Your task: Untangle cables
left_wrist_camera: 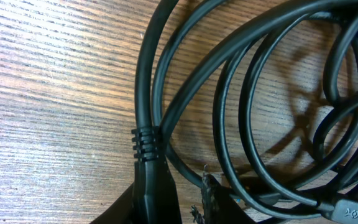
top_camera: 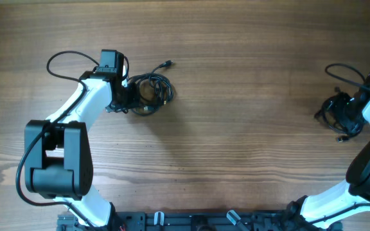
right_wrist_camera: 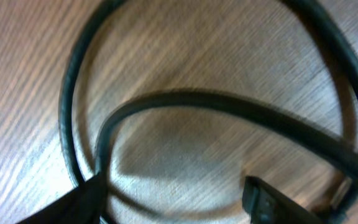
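Overhead, left gripper (top_camera: 128, 97) clamped on cables (top_camera: 153, 90), plug tail (top_camera: 167, 63) toward upper right; right gripper (top_camera: 343, 116) apart.

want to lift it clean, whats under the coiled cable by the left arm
Bare wooden table shows through the loops of the coiled cable, nothing else. The left hand covers one edge of the coil, so under there cannot be seen.
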